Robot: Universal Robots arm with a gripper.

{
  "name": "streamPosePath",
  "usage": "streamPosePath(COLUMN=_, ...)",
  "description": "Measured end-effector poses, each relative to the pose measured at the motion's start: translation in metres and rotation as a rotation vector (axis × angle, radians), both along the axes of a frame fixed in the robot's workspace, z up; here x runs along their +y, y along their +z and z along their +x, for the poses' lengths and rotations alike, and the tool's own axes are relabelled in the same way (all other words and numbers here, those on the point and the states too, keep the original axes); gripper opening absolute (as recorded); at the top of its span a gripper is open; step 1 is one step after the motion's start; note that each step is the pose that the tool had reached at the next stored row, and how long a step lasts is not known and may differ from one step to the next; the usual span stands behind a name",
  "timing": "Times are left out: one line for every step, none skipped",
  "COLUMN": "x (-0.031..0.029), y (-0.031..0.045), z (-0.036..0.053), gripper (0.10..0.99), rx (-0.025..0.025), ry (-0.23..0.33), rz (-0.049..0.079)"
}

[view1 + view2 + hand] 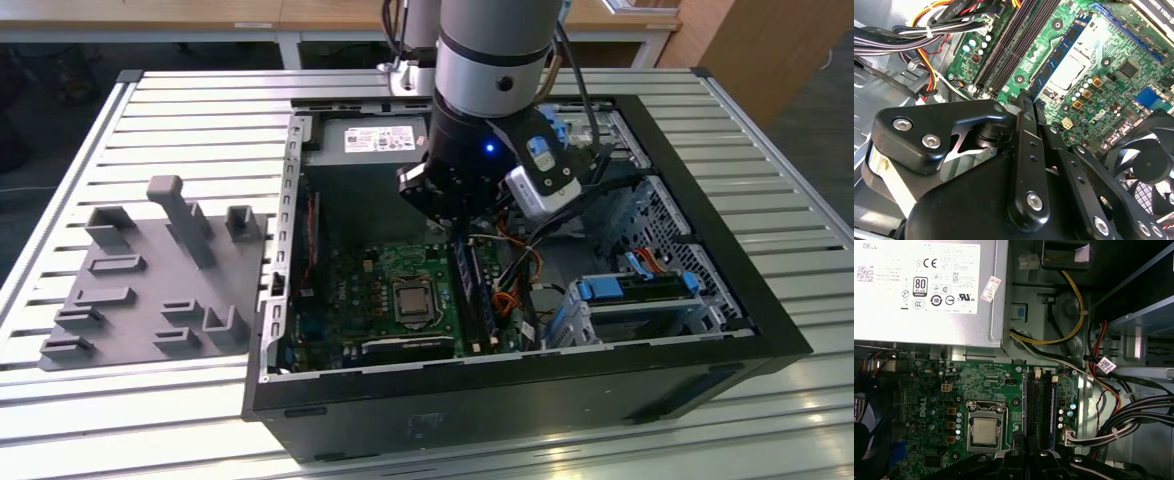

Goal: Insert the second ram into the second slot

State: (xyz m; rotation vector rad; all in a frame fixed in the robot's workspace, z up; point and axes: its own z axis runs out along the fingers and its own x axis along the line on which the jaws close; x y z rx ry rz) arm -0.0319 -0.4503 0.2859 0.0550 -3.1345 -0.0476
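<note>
My gripper (458,225) reaches down into an open computer case (747,330), over the green motherboard (340,310). It is shut on the second ram (1059,52), a thin blue stick with dark chips that runs out from between the fingertips. In the first wrist view the second ram (1024,400) appears edge-on beyond the gripper (1023,440). It lies parallel to the black memory slots (1036,405), on the side of the bank nearest the processor socket (985,430). I cannot tell whether it is seated or which slot is the second slot. Another blue stick (1053,410) stands at the bank's far side.
A power supply (924,290) fills the case's end beyond the slots. Cable bundles (1114,425) run close beside the slot bank. A black fan (1149,160) sits near the gripper (1029,100). A drive cage (641,290) occupies the exterior view's right, a grey fixture plate (147,280) its left.
</note>
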Motion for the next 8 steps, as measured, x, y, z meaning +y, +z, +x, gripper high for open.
streamPosePath(x=0.0000, y=-0.0003, z=0.0000, gripper=0.137, rx=0.0000, ry=0.000, rz=0.000)
streamPosePath(x=0.0000, y=-0.0005, z=0.0000, gripper=0.137, rx=0.0000, ry=0.000, rz=0.000)
streamPosePath(x=0.0000, y=-0.0008, z=0.0000, gripper=0.137, rx=0.0000, ry=0.000, rz=0.000)
streamPosePath(x=0.0000, y=-0.0010, z=0.0000, gripper=0.137, rx=0.0000, ry=0.000, rz=0.000)
streamPosePath(x=0.0000, y=-0.0013, z=0.0000, gripper=0.137, rx=0.0000, ry=0.000, rz=0.000)
streamPosePath(x=0.0000, y=-0.0015, z=0.0000, gripper=0.137, rx=0.0000, ry=0.000, rz=0.000)
streamPosePath(x=0.0000, y=-0.0018, z=0.0000, gripper=0.137, rx=0.0000, ry=0.000, rz=0.000)
streamPosePath(x=0.0000, y=-0.0021, z=0.0000, gripper=0.137, rx=0.0000, ry=0.000, rz=0.000)
